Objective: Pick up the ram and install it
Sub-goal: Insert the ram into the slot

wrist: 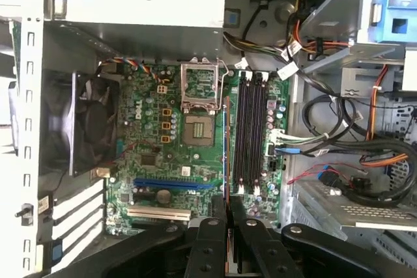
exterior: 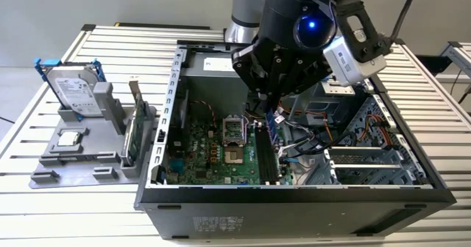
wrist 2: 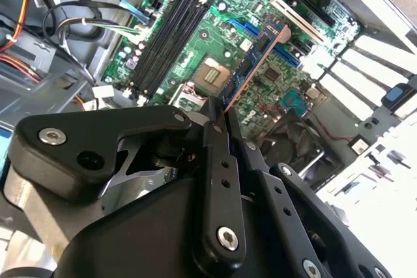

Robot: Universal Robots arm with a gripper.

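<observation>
Blue ram, pinched between fingers, runs lengthwise parallel to memory slots.

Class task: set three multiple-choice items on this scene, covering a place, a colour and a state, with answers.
1. Where is the memory stick?
A. on the floor
B. in the gripper, above the motherboard
C. in a person's hand

2. What colour is the frame around the hard drive?
A. red
B. blue
C. yellow

3. The gripper is:
A. open
B. shut on a screwdriver
C. shut on the memory stick

1 B: the stick hangs from the gripper over the board.
2 B: blue bars edge the drive.
3 C: it clamps the stick's end.
</observation>
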